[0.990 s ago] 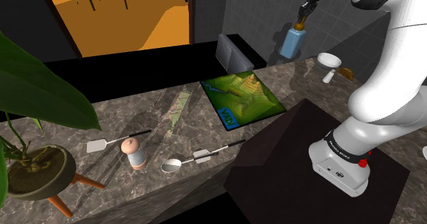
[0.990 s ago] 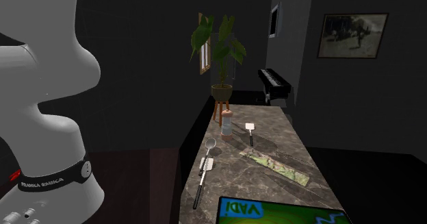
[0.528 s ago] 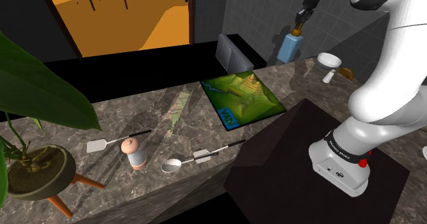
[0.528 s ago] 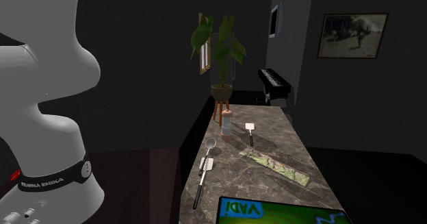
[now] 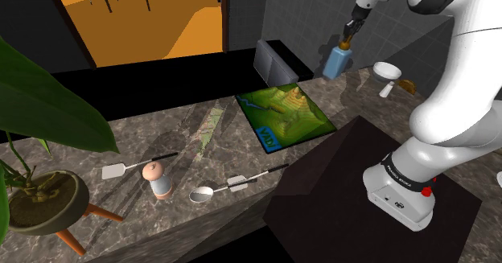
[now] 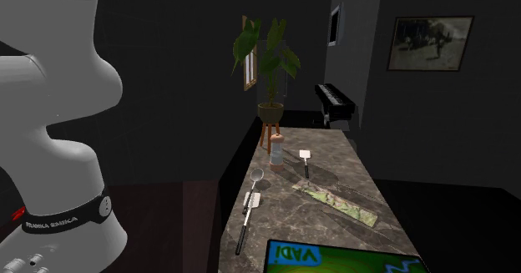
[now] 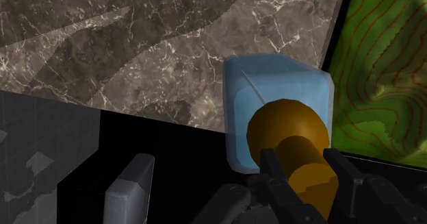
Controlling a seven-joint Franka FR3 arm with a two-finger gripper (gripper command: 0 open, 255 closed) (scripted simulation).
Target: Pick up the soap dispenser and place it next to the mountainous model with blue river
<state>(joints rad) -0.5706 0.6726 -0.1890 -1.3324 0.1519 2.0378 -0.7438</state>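
Observation:
The soap dispenser (image 5: 337,61) is a pale blue bottle with a brown pump top, hanging in the air above the counter's far end. My gripper (image 5: 349,34) is shut on its pump top. From the wrist view the blue bottle (image 7: 274,106) hangs below the gripper (image 7: 304,175), whose two black fingers (image 7: 275,171) clasp the brown pump. The mountainous model (image 5: 285,114) is a green relief board with a blue river, lying flat on the marble counter toward the shoulder view's lower left of the bottle. Its green terrain (image 7: 386,65) lies just beside the bottle; its near edge (image 6: 334,259) shows too.
A white cup-like item (image 5: 387,74) stands beyond the model at the shoulder view's right. A narrow map strip (image 5: 208,129), two spatulas (image 5: 121,170), a strainer spoon (image 5: 203,194) and a small pink-topped bottle (image 5: 158,179) lie along the counter. A potted plant (image 5: 40,193) stands at the left end.
The gripper has carried the soap dispenser toward the shoulder view's left, nearer the model. Nothing else has moved.

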